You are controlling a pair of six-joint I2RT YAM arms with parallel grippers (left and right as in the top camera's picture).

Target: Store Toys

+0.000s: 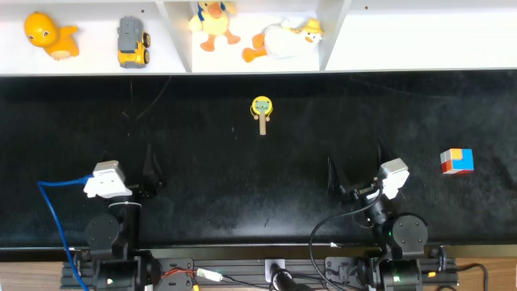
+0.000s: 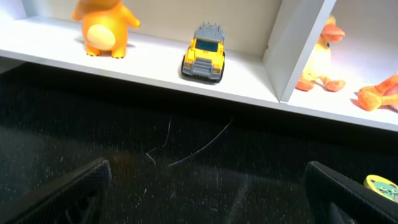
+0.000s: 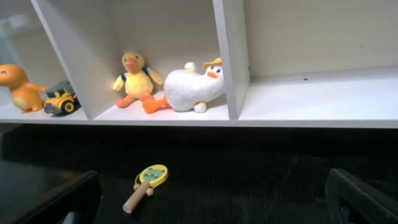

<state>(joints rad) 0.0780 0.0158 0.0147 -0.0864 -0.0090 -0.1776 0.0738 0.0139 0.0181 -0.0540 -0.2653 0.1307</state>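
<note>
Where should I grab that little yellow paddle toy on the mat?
Take the paddle toy by its wooden handle, from straight above, claw closing across it. It lies flat, and the handle is slimmer than the round head.

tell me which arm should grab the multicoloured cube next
Right. The multicoloured cube lies at the right of the table, near the open right claw and far from the left claw. The empty shelf compartment is also on that side.
</note>
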